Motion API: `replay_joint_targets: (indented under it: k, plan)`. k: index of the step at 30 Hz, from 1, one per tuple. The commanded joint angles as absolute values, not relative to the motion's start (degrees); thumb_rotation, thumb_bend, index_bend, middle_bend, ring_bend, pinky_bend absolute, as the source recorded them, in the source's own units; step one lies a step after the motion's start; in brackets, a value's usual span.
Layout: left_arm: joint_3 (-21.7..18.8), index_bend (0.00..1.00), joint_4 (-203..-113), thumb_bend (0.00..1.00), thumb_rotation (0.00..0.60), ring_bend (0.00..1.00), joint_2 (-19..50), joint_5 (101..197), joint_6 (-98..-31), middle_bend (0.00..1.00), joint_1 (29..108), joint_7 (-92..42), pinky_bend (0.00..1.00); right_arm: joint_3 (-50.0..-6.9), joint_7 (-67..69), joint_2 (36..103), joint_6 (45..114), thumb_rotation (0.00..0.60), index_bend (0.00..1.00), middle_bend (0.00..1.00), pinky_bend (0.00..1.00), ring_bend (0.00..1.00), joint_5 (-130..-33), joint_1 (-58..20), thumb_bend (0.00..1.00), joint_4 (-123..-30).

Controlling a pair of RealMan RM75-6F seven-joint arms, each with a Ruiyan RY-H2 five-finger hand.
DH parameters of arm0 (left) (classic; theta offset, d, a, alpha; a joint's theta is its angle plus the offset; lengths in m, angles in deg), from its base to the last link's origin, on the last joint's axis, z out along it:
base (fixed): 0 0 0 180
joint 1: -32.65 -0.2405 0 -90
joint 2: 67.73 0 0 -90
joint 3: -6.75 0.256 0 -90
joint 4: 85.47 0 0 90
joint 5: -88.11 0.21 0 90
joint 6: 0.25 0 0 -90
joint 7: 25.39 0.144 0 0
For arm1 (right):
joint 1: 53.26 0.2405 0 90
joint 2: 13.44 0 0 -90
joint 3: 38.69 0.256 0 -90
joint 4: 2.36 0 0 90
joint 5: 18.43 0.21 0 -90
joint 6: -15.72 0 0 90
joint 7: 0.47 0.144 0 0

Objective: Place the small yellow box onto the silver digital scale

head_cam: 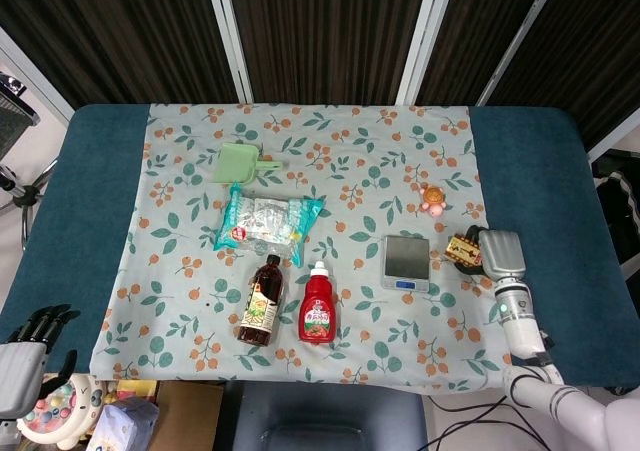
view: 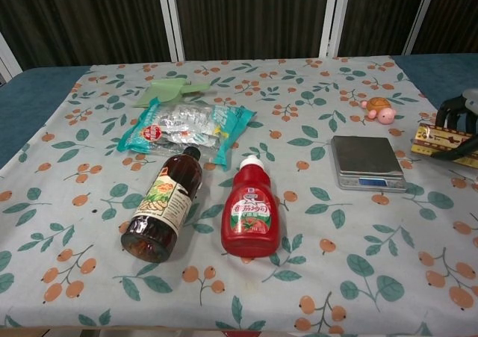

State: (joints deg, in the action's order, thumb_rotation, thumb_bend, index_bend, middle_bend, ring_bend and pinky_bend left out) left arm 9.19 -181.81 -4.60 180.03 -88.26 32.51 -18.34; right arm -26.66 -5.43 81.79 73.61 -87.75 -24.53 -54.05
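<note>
The right hand point(view: 457, 116) grips the yellow box point(view: 446, 140) beside the scale point(view: 366, 161).

Light was bright and even in both views, falling from overhead, with only short soft shadows under the bottles point(view: 160, 208). The snack bag point(head_cam: 267, 221) showed white glare on its foil. The dark curtains point(head_cam: 330, 31) stayed deep and featureless. Focus was sharp across the table, slightly softer at the edges.

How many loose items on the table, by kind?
Bottles: 2, soy sauce bottle, ketchup bottle
Snack bag: 1
Green scoop: 1
Turtle toy: 1
Silver digital scale: 1
Small yellow box, gripped by the right hand: 1
Total: 7
</note>
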Motion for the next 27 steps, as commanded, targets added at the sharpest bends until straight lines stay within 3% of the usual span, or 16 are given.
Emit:
replay_joint_targets:
  k: [1,8,14,19,27]
  plan:
    - [9.2,0.25,-181.9,0.44,0.600,0.16,-4.5,180.0,-88.3,0.17,32.5,-18.0,0.37,-27.8,-3.5,79.2,80.7,0.600,0.79,0.68,0.73,0.68,-92.8,-26.3,0.33,-61.5]
    - [9.5,0.25,-181.9,0.44,0.600,0.16,-4.3,180.2,-88.3,0.17,32.3,-17.6,0.37,-29.7,-4.6,77.8,82.9,0.600,0.79,0.68,0.73,0.68,-97.0,-26.0,0.33,-67.1]
    - [9.5,0.25,-181.9,0.44,0.600,0.16,-4.4,180.2,-88.3,0.17,32.3,-17.8,0.37,-29.1,-6.5,80.0,82.6,0.600,0.76,0.68,0.72,0.66,-97.0,-24.6,0.33,-65.8]
    - [9.6,0.25,-182.0,0.44,0.600,0.16,-4.5,180.3,-88.2,0.17,32.4,-17.9,0.37,-28.3,-5.8,82.0,82.5,0.600,0.67,0.67,0.67,0.58,-96.9,-23.5,0.33,-63.1]
    - [9.6,0.25,-182.0,0.44,0.600,0.16,-4.6,180.2,-88.0,0.17,32.4,-18.0,0.37,-29.0,-2.9,82.8,80.1,0.600,0.34,0.40,0.51,0.35,-97.4,-22.4,0.33,-60.3]
